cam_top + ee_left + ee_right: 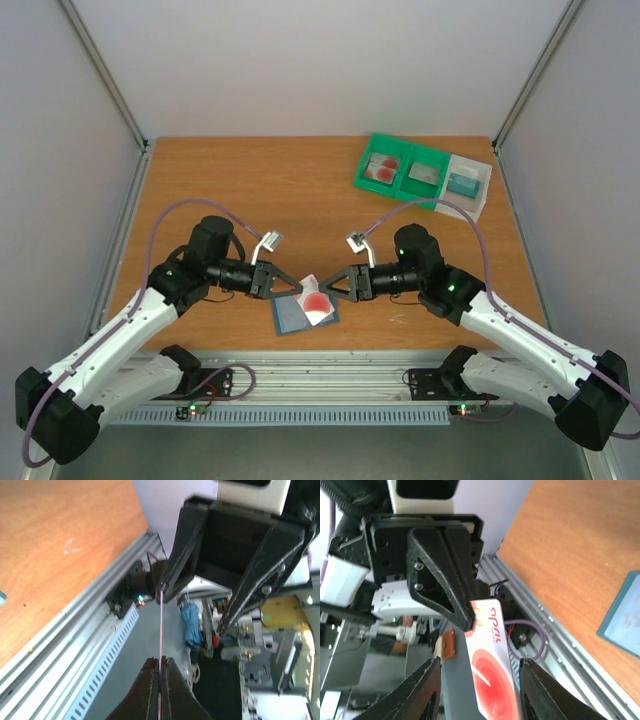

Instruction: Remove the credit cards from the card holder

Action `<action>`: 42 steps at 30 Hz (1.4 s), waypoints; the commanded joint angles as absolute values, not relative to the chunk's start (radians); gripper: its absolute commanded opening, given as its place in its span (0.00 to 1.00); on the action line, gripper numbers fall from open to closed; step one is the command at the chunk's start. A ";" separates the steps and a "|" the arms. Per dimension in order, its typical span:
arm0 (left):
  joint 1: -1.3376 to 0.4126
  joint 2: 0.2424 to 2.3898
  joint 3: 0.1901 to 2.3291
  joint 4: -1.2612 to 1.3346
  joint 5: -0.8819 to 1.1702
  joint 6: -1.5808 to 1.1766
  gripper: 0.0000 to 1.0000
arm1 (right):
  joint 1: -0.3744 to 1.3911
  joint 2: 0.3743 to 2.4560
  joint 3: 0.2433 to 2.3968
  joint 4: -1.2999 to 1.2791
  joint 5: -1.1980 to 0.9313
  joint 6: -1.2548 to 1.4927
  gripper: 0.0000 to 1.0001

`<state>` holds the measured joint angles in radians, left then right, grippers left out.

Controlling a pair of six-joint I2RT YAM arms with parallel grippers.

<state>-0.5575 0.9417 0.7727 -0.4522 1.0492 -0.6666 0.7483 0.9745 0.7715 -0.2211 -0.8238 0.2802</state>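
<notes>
Credit card (316,300) held aloft over card holder (288,318), which lies flat on worktop (250,190) between arms. Left pincer (298,288) clamped on card's edge; right pincer (329,292) spread either side, not gripping. Step, likely: hand-over. Next: right closes on card, left lets go. Count: several cards seen, second credit card (382,168) in tray's leftmost compartment; one holder; two pincers.

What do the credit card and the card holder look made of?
Credit card: probably smooth plastic; thin, flat though held by one edge, red print on white. Card holder: matte slate-blue, perhaps fabric or faux leather; too small to tell.
</notes>
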 commanded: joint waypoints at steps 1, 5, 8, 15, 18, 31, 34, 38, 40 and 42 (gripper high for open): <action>-0.560 0.902 0.741 -0.241 0.906 -0.827 0.00 | 0.756 0.927 0.667 0.011 -0.660 0.532 0.48; -0.561 0.898 0.761 -0.227 0.777 -0.871 0.00 | 0.757 0.907 0.594 0.151 -0.559 0.651 0.53; -0.560 0.901 0.774 -0.217 0.692 -0.898 0.00 | 0.757 0.905 0.581 0.182 -0.507 0.693 0.55; -0.560 0.879 0.711 -0.076 0.555 -1.028 0.00 | 0.763 0.917 0.581 0.239 -0.454 0.732 0.65; -0.560 0.862 0.656 0.043 0.528 -1.110 0.01 | 0.768 0.934 0.580 0.265 -0.446 0.747 0.62; -0.561 0.857 0.598 0.157 0.505 -1.194 0.01 | 0.776 0.987 0.563 0.378 -0.431 0.780 0.12; -0.561 0.857 0.591 0.170 0.509 -1.198 0.00 | 0.778 0.992 0.559 0.388 -0.431 0.782 0.06; -0.560 0.853 0.585 0.186 0.516 -1.207 0.00 | 0.777 0.996 0.553 0.408 -0.430 0.785 0.01; -0.560 0.848 0.583 0.184 0.517 -1.206 0.03 | 0.777 0.997 0.551 0.412 -0.431 0.782 0.01; -0.560 0.839 0.579 0.178 0.512 -1.199 0.11 | 0.778 0.997 0.551 0.413 -0.432 0.777 0.01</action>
